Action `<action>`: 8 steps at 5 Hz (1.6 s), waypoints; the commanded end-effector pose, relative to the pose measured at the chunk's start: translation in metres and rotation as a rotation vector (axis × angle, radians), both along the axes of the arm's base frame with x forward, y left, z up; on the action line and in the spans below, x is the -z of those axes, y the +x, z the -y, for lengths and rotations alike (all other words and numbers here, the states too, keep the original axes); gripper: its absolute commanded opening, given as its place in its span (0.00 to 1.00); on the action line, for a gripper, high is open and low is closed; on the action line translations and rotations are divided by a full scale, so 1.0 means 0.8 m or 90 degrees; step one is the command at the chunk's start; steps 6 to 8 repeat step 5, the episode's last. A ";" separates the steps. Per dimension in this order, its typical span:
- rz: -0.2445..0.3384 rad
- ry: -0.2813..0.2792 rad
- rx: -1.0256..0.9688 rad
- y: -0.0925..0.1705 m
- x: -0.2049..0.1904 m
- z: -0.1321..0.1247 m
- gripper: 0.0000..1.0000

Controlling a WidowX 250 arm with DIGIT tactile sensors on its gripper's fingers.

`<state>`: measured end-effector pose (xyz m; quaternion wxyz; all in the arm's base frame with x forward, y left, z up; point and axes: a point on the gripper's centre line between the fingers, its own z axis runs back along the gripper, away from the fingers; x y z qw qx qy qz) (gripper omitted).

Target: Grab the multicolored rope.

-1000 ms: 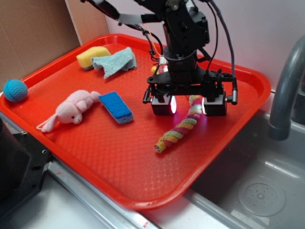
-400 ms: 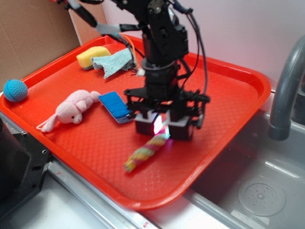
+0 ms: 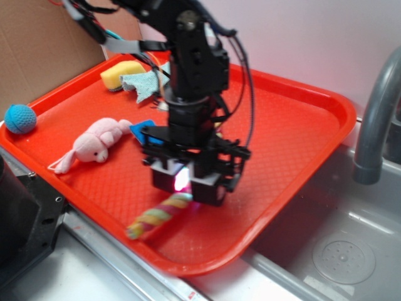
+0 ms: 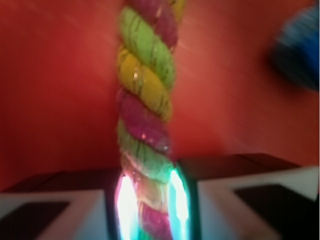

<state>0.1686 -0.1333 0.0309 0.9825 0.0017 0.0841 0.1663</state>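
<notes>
The multicolored rope, twisted from pink, yellow and pale green strands, hangs slanted out of my gripper near the red tray's front edge; its free end points down-left and looks just above the tray floor. In the wrist view the rope runs up the middle of the picture, and my gripper is shut on its lower end, the glowing pads pressed against both sides.
A blue sponge shows behind the arm, with a pink plush toy to its left. A yellow sponge and a teal cloth lie at the tray's back. A blue ball sits in the tray's left corner; a sink and faucet stand right.
My gripper has closed on the rope and carried it from the tray's right middle toward the front left, close to the front edge. Other objects stayed put.
</notes>
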 end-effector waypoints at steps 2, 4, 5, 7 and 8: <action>0.201 0.067 0.031 0.129 -0.216 -0.114 0.00; 0.230 0.055 0.006 0.101 -0.234 -0.123 0.00; 0.226 0.058 0.007 0.094 -0.233 -0.121 0.00; 0.226 0.058 0.007 0.094 -0.233 -0.121 0.00; 0.226 0.058 0.007 0.094 -0.233 -0.121 0.00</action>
